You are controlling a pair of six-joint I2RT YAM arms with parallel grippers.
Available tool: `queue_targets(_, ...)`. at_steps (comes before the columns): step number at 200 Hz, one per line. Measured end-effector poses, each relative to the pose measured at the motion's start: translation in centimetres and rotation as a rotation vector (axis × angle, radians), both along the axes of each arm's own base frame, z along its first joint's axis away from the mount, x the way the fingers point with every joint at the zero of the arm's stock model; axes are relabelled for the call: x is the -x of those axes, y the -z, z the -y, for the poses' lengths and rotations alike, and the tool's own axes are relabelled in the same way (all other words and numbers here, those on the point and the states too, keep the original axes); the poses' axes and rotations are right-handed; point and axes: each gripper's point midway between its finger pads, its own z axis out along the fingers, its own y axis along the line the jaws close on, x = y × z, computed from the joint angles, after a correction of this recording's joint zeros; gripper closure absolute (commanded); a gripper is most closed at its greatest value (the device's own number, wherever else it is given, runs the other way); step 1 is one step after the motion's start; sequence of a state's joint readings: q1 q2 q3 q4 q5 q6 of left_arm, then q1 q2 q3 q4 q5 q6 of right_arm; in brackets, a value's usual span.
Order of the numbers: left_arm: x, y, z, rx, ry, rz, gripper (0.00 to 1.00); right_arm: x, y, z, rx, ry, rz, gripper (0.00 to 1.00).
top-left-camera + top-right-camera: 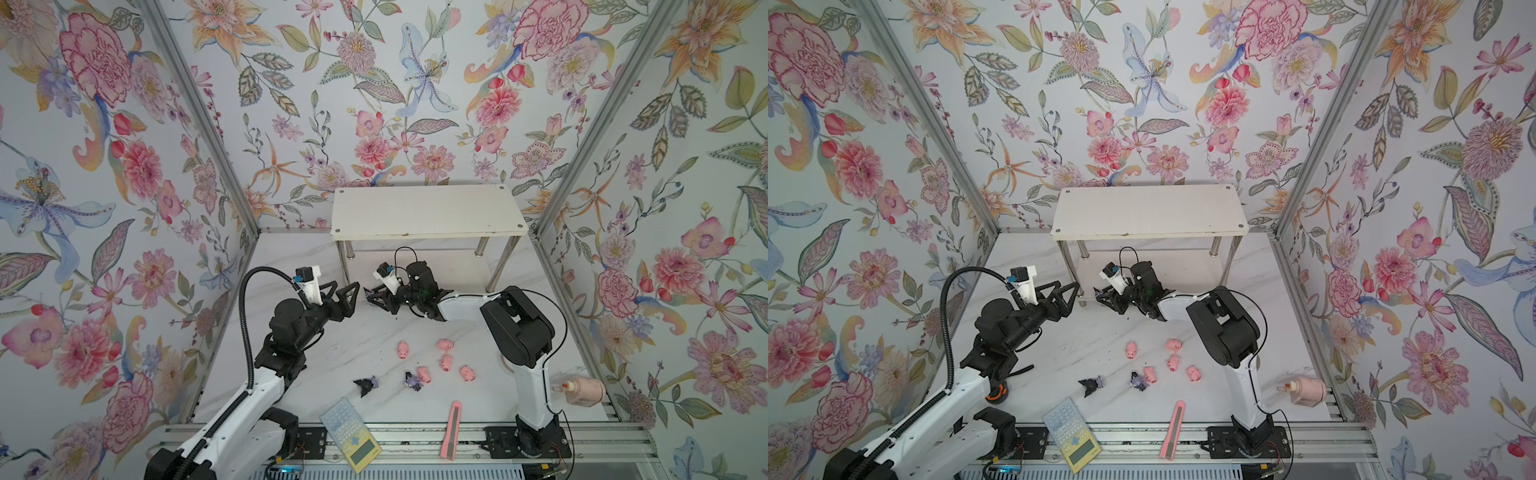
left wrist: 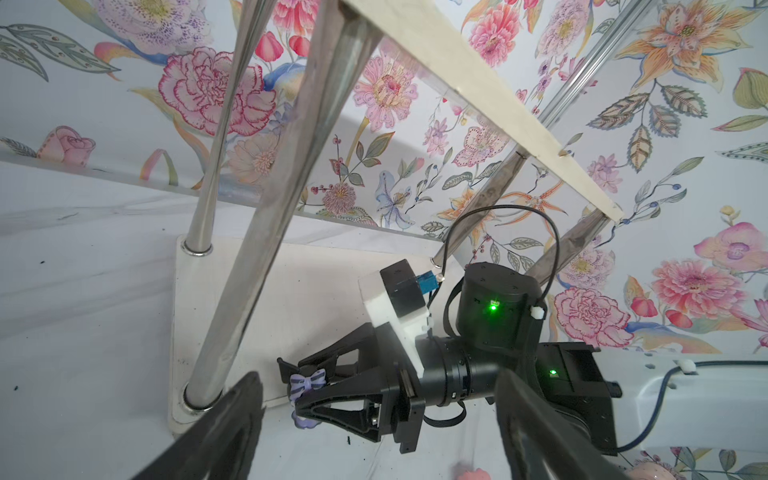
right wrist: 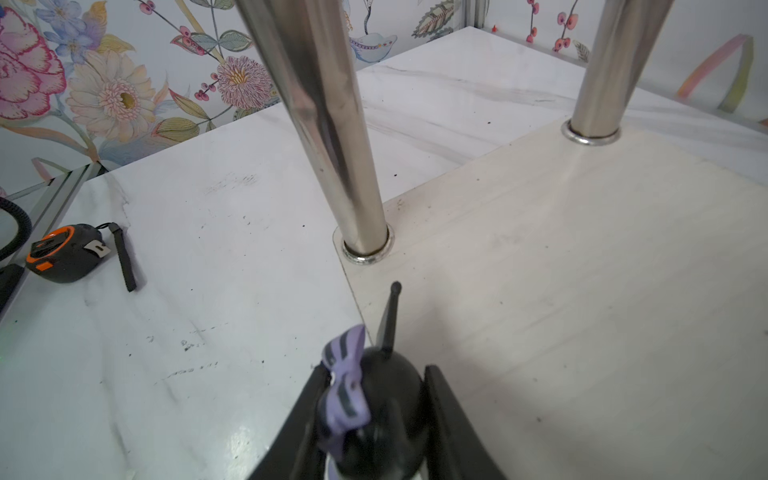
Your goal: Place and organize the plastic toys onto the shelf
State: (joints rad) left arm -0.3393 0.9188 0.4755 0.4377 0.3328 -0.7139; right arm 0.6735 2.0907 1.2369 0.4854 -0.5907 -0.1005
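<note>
Pinching a black-and-purple figurine (image 3: 374,399) in right fingers (image 3: 444,407), ears forward, at the near corner of the lower board (image 3: 582,291) of the shelf (image 1: 428,212), beside a chrome leg (image 3: 332,124); with left fingers (image 2: 224,436) spread, empty, close by.

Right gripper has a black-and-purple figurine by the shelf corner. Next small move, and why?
Probably ease the right gripper inward over the lower board, clear of the chrome leg: the figurine is held at the board's edge, so releasing here risks it falling off.
</note>
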Motion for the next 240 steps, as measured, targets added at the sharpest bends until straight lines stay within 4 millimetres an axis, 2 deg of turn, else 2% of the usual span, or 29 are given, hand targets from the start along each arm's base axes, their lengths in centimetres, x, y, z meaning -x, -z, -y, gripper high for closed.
queue_targets(35,-0.8,1.4,0.3,-0.005,0.001,-0.040,0.13,0.1,-1.9,-0.5,-0.067,-0.065,0.081,1.00)
queue_targets(72,-1.0,1.3,0.4,0.003,0.001,-0.027,0.13,0.2,-4.9,-0.9,-0.194,-0.154,0.248,1.00)
queue_targets(88,-1.0,1.2,0.4,0.008,0.001,-0.023,0.13,-0.4,-4.5,-0.6,-0.233,-0.167,0.281,1.00)
queue_targets(126,-0.9,1.4,0.2,0.010,-0.003,-0.028,0.13,-2.4,-1.6,0.9,-0.266,-0.131,0.196,1.00)
queue_targets(152,-1.0,1.4,0.2,0.011,-0.006,-0.027,0.13,-3.3,-2.8,0.7,-0.300,-0.124,0.181,1.00)
queue_targets(178,-1.0,1.4,0.1,0.017,-0.006,-0.030,0.13,-3.4,-4.5,0.2,-0.333,-0.141,0.197,0.93)
queue_targets(240,-0.9,1.3,0.1,0.018,-0.006,-0.028,0.13,-3.0,-4.7,-0.6,-0.330,-0.174,0.177,0.87)
